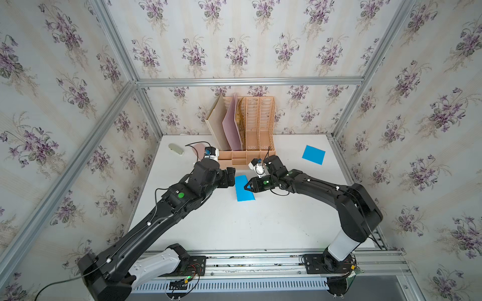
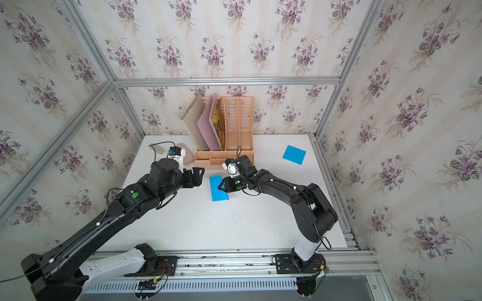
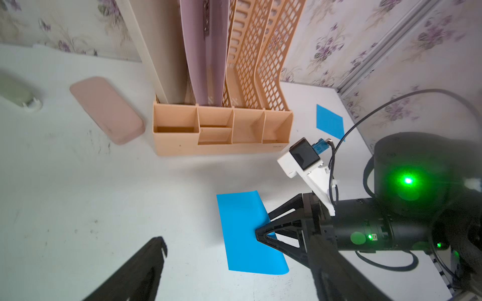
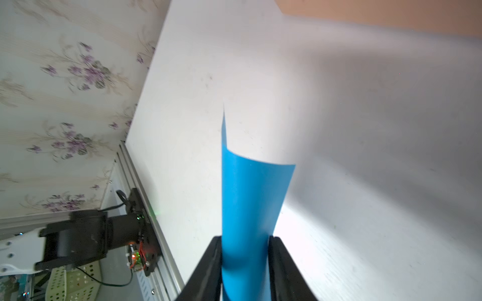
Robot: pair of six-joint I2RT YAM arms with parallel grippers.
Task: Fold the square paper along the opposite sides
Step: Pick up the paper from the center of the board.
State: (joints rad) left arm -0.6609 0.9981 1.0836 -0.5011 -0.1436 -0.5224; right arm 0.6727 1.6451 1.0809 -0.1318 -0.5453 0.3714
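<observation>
The blue paper (image 1: 242, 196) is held above the middle of the white surface (image 1: 234, 229), already doubled over into a narrow strip. Its long axis runs roughly from the near edge toward the far edge, slightly tilted. The bend is soft and rounded, not a crease, and it sits along the side facing the right arm. The 2 free edges lie on the side facing the left arm.

The right pincer (image 1: 247, 186) reaches in across the strip's short axis and has that rounded bend between its part-open fingers. In the right wrist view the blue loop fills the gap between its fingers (image 4: 217, 250).

The left pincer (image 1: 231, 178) hangs with its jaws wide apart and holds nothing. It is well above the free edges, apart from the paper.

So the fold looks laid over but not pressed. Flattening should run along the long axis at the bend, which only the right arm touches; the left arm is the nearer one for pinning the free edges.

A 2nd blue square (image 1: 313, 154) lies flat near the far right corner, well apart.
</observation>
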